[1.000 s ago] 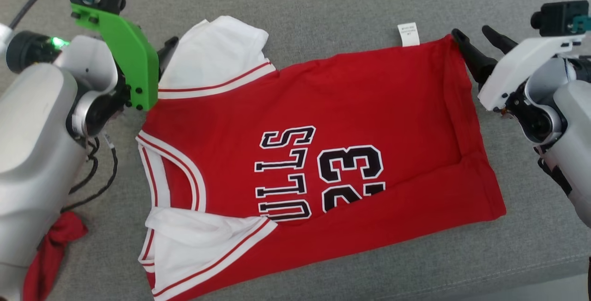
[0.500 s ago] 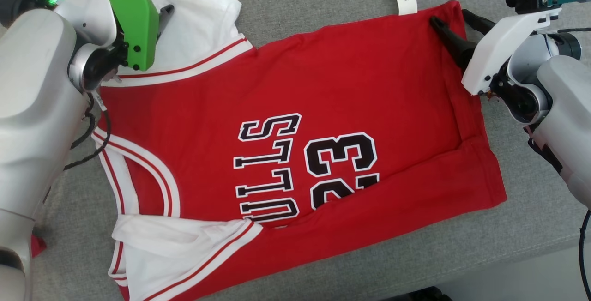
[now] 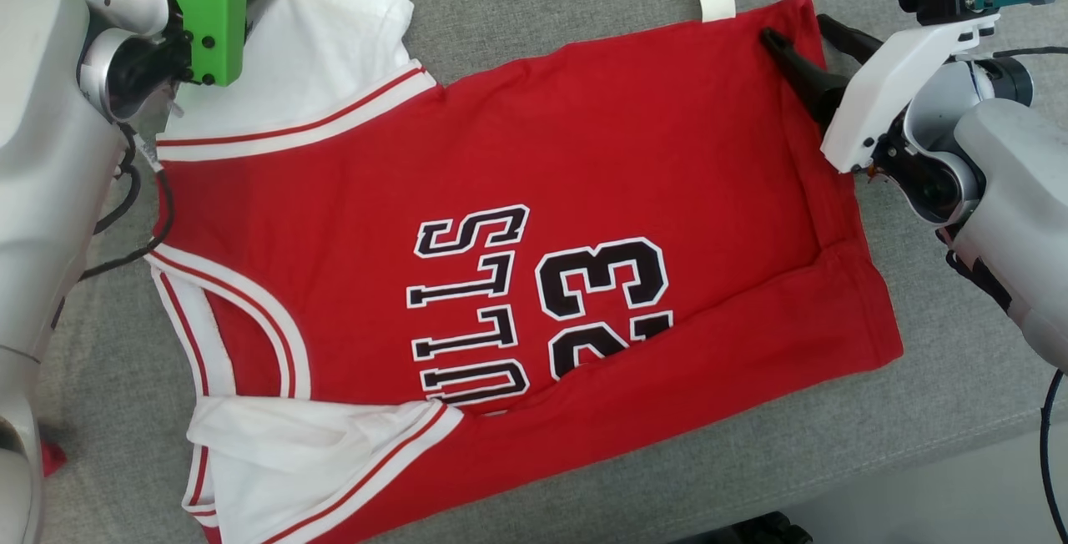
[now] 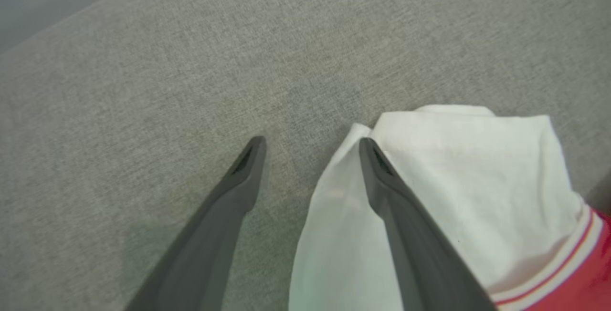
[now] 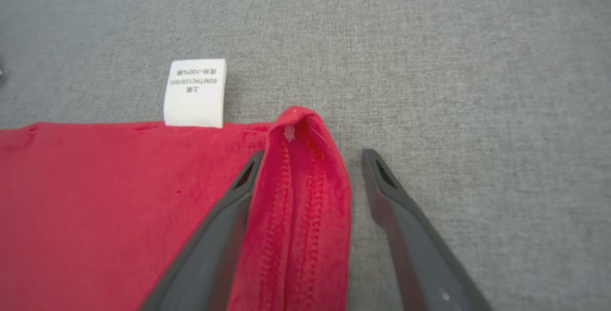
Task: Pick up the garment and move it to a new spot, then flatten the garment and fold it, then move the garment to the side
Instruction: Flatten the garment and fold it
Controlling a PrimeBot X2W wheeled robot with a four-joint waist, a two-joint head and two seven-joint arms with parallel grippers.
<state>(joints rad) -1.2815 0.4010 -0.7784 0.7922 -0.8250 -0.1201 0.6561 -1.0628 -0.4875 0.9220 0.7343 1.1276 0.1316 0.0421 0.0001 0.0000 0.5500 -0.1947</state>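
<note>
Left gripper (image 4: 311,143) and right gripper (image 5: 312,154), both wide, straddle edges of the jersey (image 3: 584,152) (left: white sleeve; right: red stitched hem (image 5: 298,215)).

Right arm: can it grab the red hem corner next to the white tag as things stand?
Probably yes. The right gripper is open and the hem corner sits between its fingers, beside the white tag. Nothing lies in the way; closing should pinch it.

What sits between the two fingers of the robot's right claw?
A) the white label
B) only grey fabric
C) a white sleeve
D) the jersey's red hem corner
D: the right wrist view shows the red hem corner lying in the gap of the open right gripper.
</note>
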